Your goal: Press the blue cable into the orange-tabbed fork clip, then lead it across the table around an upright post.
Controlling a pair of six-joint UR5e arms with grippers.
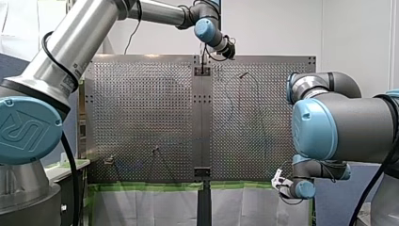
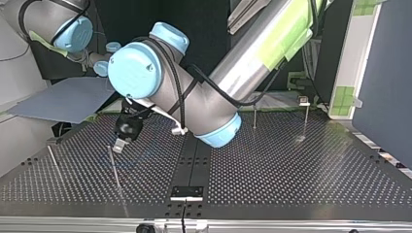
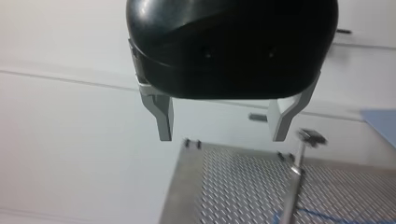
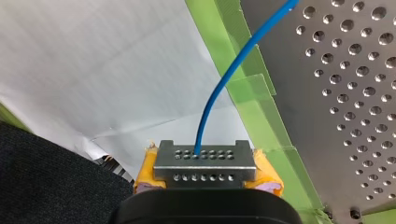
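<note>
Pinching a grey metal block with the blue cable point(image 4: 219, 93) coming out of it between its yellow pads point(image 4: 145, 170), my right gripper point(image 4: 205, 161) sits low at the table's near right edge, tucked below its own elbow. From the block the cable rises and crosses the green tape point(image 4: 252, 88) onto the perforated table point(image 4: 355, 116). Farther off, my left arm stretches over the far middle, its black gripper point(image 3: 222, 126) with metal fingers point(image 3: 163, 116) spread and empty, an upright post point(image 3: 294, 186) ahead of one finger.

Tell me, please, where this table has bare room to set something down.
Bare: the table's right half in the top view, between the black centre strip and two far posts. Crowded: the left half, with thin posts, blue cable and my left end effector.
</note>
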